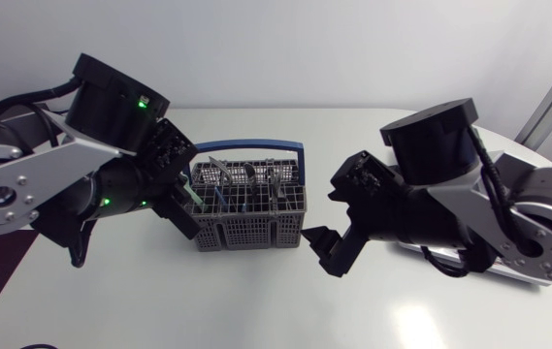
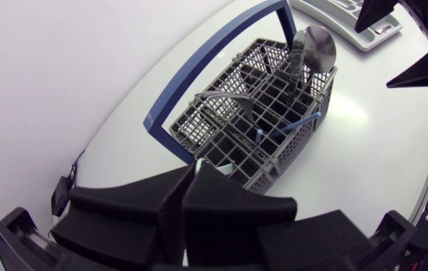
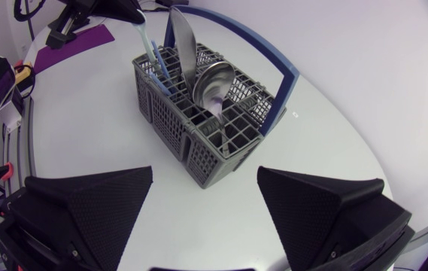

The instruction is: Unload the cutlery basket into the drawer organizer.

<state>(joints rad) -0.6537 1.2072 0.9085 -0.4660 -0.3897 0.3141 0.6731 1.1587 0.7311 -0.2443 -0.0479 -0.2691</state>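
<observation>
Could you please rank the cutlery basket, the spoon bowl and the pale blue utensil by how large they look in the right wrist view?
1. cutlery basket
2. spoon bowl
3. pale blue utensil, only a thin strip showing. It stands at the basket's far end, so its true size is unsure.

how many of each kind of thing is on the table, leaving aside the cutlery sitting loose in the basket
end effector: 2 (left end effector shut on a light green utensil, right end effector open)
cutlery basket: 1
drawer organizer: 1
total: 4
</observation>
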